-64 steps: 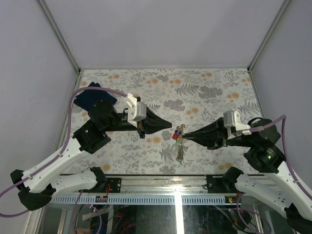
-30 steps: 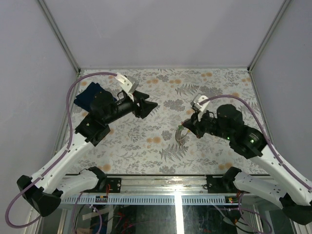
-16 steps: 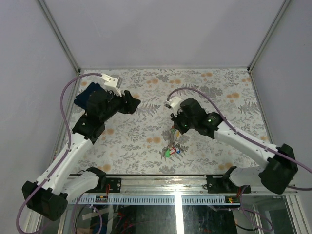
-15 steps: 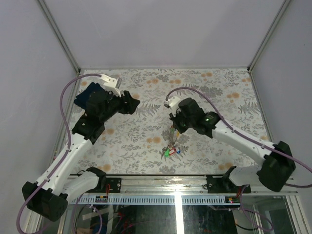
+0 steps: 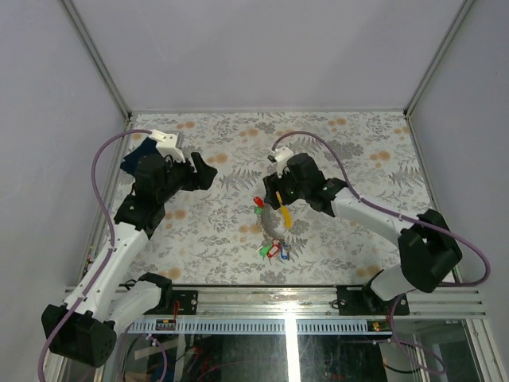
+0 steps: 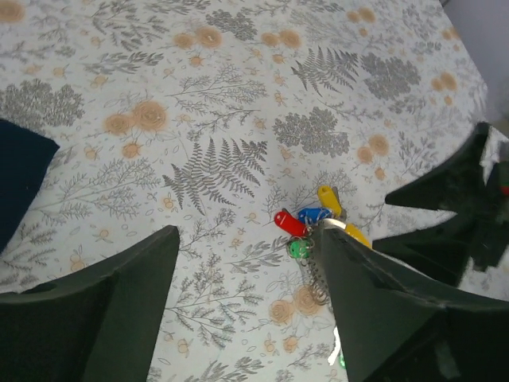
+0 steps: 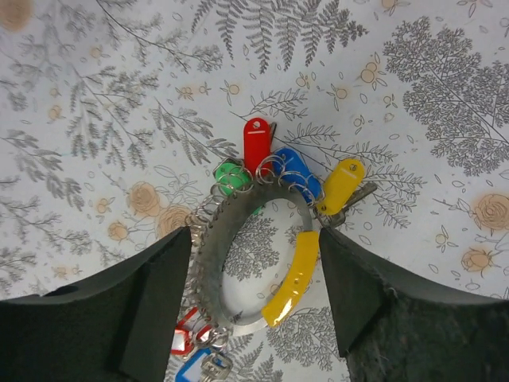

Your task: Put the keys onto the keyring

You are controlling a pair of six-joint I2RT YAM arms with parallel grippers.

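Keyring and keys on the floral table [image 7: 413,79]; both grippers stand with jaws parted.
The left gripper [image 6: 248,231] sits just right of the dark blue cloth [image 6: 20,175], jaws apart with nothing between them. The right gripper [image 7: 254,239] hangs well right of the cloth, directly over the keyring [image 7: 208,259], jaws apart and clamping nothing. The keys [image 7: 256,145], tagged red, green, blue and yellow, cluster against the ring's rim. They are threaded on it.

Pale booth around a patterned tabletop [image 5: 358,151]
Plain lilac-grey walls [image 5: 262,48] close the back and both sides, joined by slanted silvery metal posts [image 5: 95,56]. The tabletop's white cover is printed with grey ferns and orange blossoms. An aluminium rail [image 5: 445,293] runs along its near edge.
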